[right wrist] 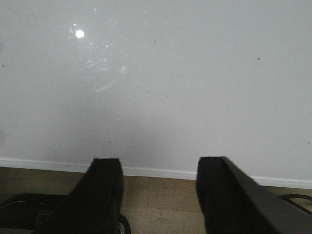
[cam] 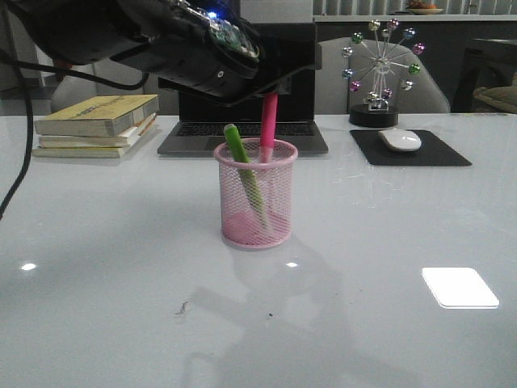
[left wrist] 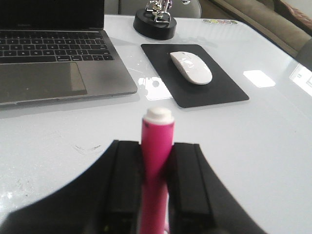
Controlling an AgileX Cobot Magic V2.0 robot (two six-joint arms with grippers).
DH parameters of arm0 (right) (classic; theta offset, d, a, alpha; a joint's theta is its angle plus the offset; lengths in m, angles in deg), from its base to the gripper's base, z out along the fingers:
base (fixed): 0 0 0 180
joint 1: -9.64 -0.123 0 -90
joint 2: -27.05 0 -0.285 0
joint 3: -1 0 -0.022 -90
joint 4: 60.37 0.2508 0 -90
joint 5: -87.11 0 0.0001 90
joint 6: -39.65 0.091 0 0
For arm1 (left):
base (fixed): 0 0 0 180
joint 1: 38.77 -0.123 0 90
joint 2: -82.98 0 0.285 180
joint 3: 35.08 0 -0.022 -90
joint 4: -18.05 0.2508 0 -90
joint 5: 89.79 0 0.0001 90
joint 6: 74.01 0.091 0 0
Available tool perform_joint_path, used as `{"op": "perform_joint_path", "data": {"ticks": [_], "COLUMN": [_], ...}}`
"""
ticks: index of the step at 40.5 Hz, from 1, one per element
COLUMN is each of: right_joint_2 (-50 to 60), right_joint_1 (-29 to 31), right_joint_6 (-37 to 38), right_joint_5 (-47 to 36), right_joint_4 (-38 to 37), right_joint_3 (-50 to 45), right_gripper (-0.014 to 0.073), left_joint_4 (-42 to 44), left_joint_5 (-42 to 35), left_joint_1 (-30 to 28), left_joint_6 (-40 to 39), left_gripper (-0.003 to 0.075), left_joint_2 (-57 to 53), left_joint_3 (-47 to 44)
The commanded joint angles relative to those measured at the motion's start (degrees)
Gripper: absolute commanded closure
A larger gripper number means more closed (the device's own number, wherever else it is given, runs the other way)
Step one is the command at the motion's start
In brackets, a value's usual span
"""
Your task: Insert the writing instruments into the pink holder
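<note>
No readable text
The laptop (left wrist: 53, 58) shows a faint mark under its screen and key legends, all too blurred to read; nothing else carries lettering.

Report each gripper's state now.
Left gripper: shut on the magenta pink marker.
Right gripper: open, holding nothing.

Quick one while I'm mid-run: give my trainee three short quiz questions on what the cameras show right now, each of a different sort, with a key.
1. True or false: the green marker is already inside the pink holder.
2. Multiple choice: the left gripper jaws are A) open and empty, B) shut on the pink marker, C) shut on the mouse.
3. Fill in: the right gripper jaws are ____ with nothing between them.

Key: 1 true; 2 B; 3 open.
</note>
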Motion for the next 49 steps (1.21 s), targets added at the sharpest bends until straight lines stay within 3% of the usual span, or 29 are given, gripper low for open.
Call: {"op": "perform_joint_path", "data": {"ticks": [1, 6, 13, 17, 21, 26, 34, 49], "right_joint_2": [0.09, 0.09, 0.09, 0.09, 0.09, 0.09, 0.09, 0.09], "right_joint_1": [0.29, 0.29, 0.29, 0.29, 0.29, 0.29, 0.29, 0.29], "right_joint_6": [-0.09, -0.09, -0.09, -0.09, -0.09, -0.09, -0.09, -0.09], "right_joint_5": [-2.91, -2.93, -2.87, -2.87, -2.87, -2.87, -3.05, -5.62], "right_joint_4": [-0.58, -0.58, -0.58, -0.58, -0.58, -0.58, -0.58, -0.58], "right_joint_3": [1.45, 1.45, 1.45, 1.45, 1.45, 1.45, 1.45, 1.45], "right_gripper": [0.0139, 0.0139, 0.0139, 0.0139, 0.0139, 0.0139, 0.0139, 0.0139], "left_joint_4": [0.07, -0.09, -0.09, -0.09, 0.73, 9.15, 21.34, 23.92], "left_joint_5": [-4.7, -4.36, -4.04, -4.04, -4.04, -2.22, 7.51, 23.42], "left_joint_1": [0.52, 0.52, 0.52, 0.52, 0.25, -1.64, -5.84, -19.63], "left_joint_6": [-0.03, -0.97, -1.04, -1.04, -0.62, -0.51, -0.51, -0.51], "left_gripper": [0.0629, 0.0587, 0.0351, 0.0278, 0.0299, 0.0352, 0.0402, 0.0401], "left_joint_2": [-3.15, -3.26, -3.26, -3.54, -5.29, -9.29, -19.32, -41.32], "left_joint_3": [1.56, 1.56, 1.56, 1.56, 1.56, 1.56, 1.56, 1.56]}}
